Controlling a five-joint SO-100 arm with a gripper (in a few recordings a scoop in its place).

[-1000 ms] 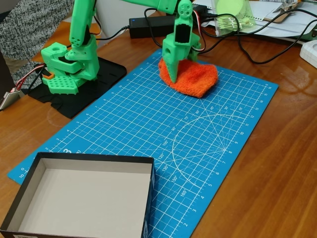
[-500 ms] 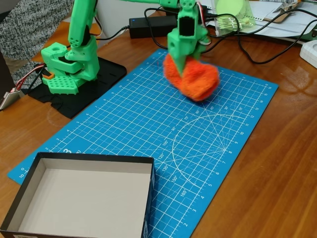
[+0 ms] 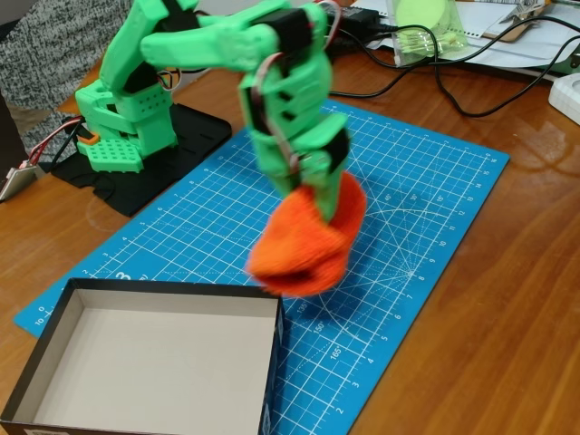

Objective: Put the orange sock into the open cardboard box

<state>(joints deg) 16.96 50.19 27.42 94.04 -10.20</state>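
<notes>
The orange sock [image 3: 306, 245] hangs in the air as a fuzzy, motion-blurred bundle over the blue cutting mat, just beyond the far right corner of the open cardboard box [image 3: 54, 317]. My green gripper [image 3: 313, 186] is shut on the sock's top, its fingertips buried in the cloth. The box, with black outer walls and a grey-white inside, sits at the lower left of the fixed view with nothing in it. The sock's lower edge hangs close to the box's far wall, slightly to its right.
The blue cutting mat [image 3: 408, 208] covers the middle of the wooden table. My arm's green base [image 3: 122, 127] stands on a black plate at the back left. Black cables [image 3: 435, 77] and a power brick lie along the back edge, with papers at the far right.
The gripper closed on the sock at the mat's far end, lifted it, and swung it forward and left toward the box. The box has not moved.
</notes>
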